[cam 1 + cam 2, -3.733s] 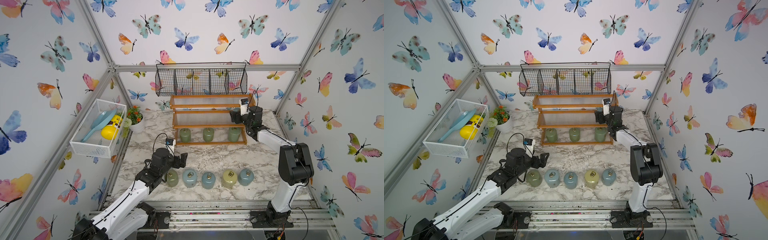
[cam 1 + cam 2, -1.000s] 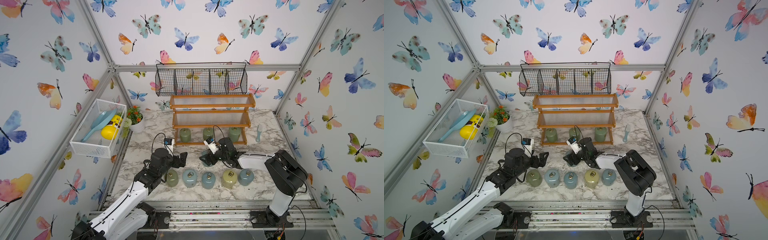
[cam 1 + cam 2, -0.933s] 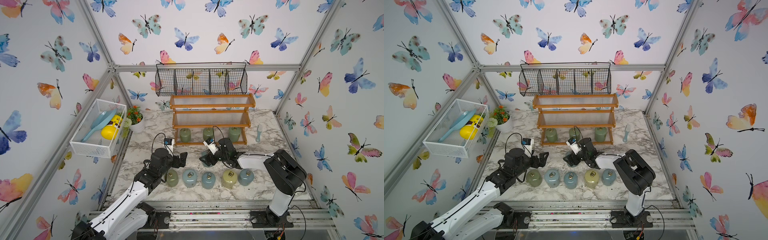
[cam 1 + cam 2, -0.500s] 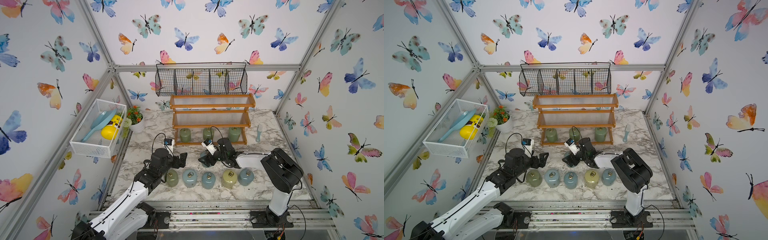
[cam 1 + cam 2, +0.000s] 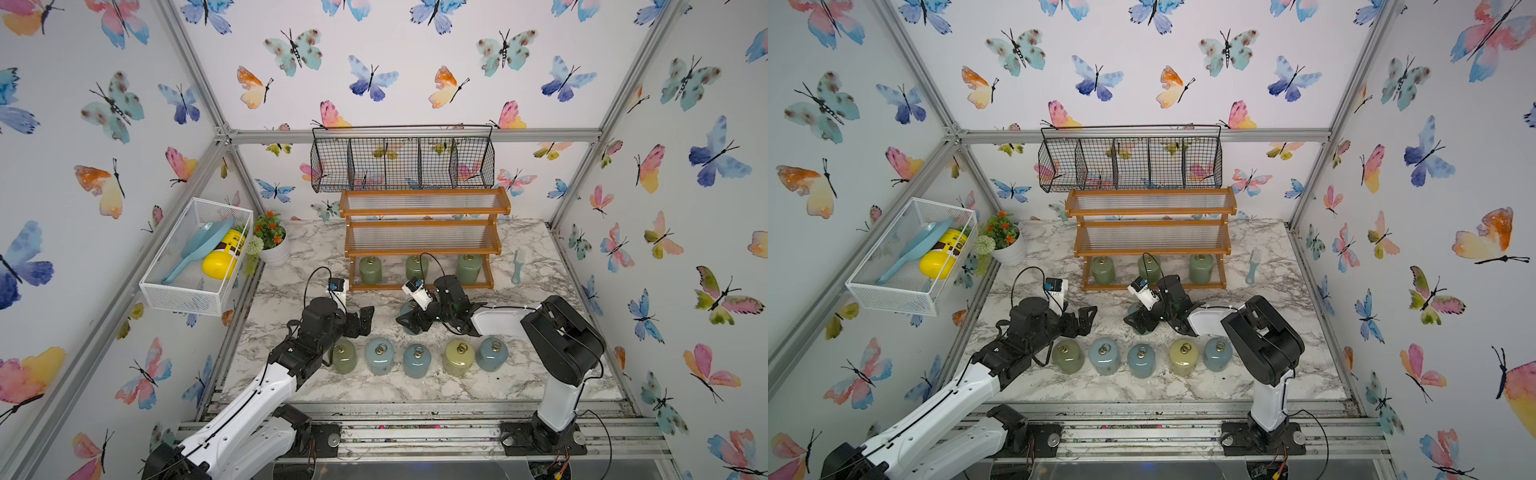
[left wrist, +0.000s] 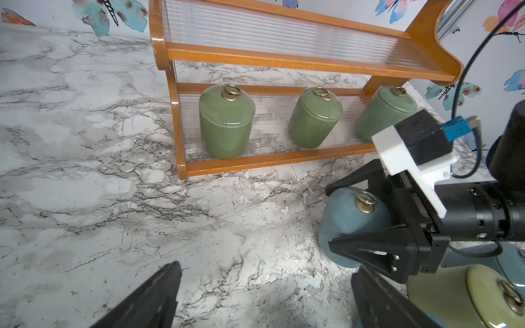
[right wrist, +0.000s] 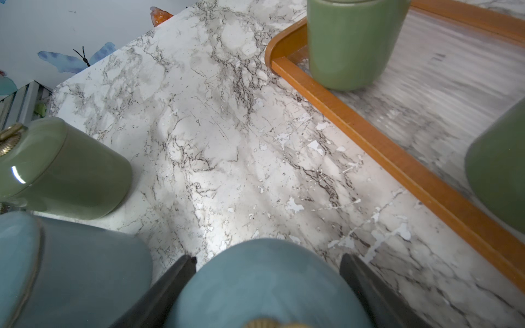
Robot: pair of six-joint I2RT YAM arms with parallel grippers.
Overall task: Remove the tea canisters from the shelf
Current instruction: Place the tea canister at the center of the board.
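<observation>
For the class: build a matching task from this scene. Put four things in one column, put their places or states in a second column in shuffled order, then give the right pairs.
Things
1. pale yellow canister
2. yellow bottle
3. left gripper
4. right gripper

Places or states
A. closed around a pale blue canister
B. lying in the white mesh basket
C. standing on the table, in the front row
D. open, holding nothing

Pairs: 1-C, 2-B, 3-D, 4-A

White arm links (image 5: 249, 399), black joints (image 5: 561, 345), triangular right claw (image 6: 329, 216), white camera mount (image 6: 409, 159), blue-plugged cable (image 6: 457, 131)
</observation>
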